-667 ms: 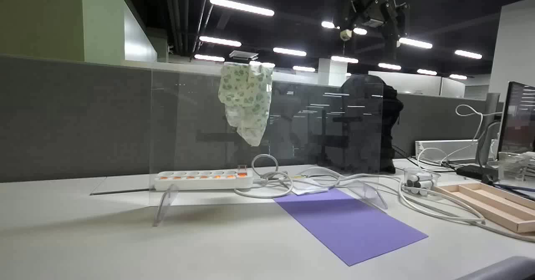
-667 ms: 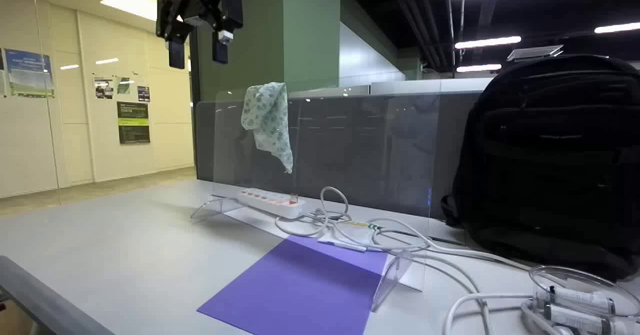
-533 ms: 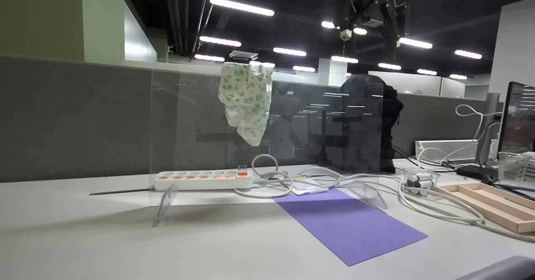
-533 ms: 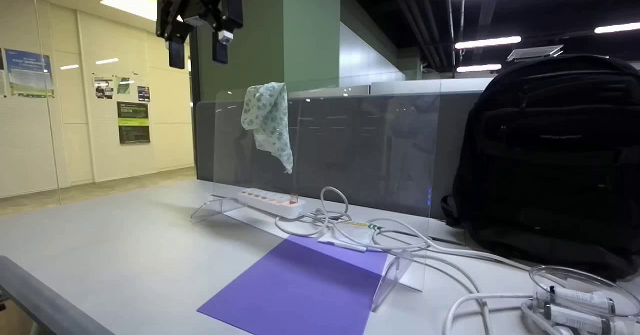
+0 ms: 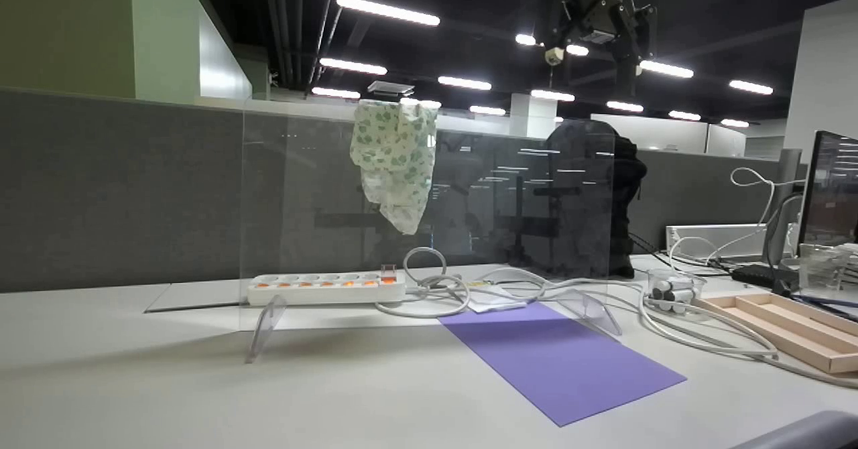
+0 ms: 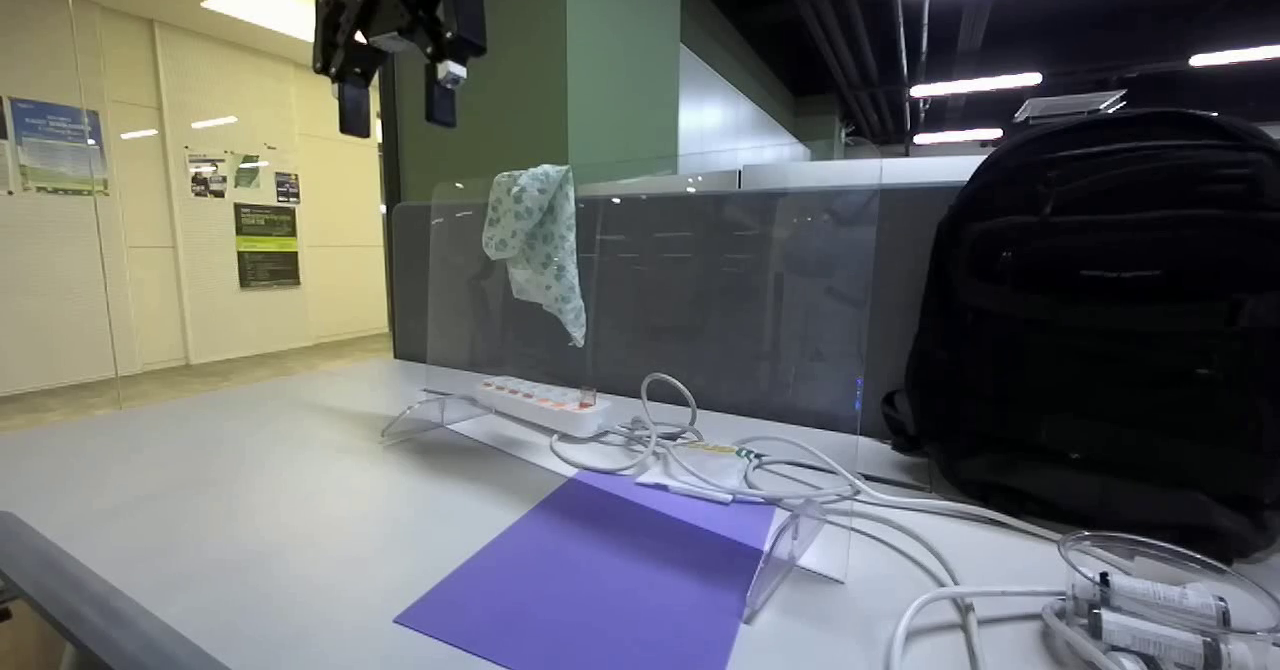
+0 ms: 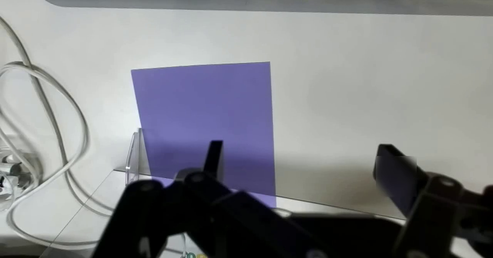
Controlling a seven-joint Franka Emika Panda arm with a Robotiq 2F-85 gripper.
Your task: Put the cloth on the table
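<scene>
The cloth point(image 5: 395, 161) is pale with a green print. It hangs draped over the top edge of a clear upright panel point(image 5: 469, 234) and also shows in an exterior view point(image 6: 537, 240). Its lower corner hangs above the table point(image 5: 134, 402). It is out of view in the wrist view. My gripper point(image 6: 396, 122) is open and empty, high above the table, apart from the cloth and higher than it. It also shows in an exterior view point(image 5: 590, 74). In the wrist view the gripper point(image 7: 303, 146) has its fingertips wide apart with nothing between them.
A purple sheet point(image 7: 208, 108) lies flat on the table, partly under the panel. Behind the panel are a white power strip point(image 5: 326, 293) and looped cables point(image 6: 660, 420). A black backpack point(image 6: 1100, 350), a clear cup of tubes point(image 6: 1150, 615) and a wooden tray point(image 5: 838, 360) stand around.
</scene>
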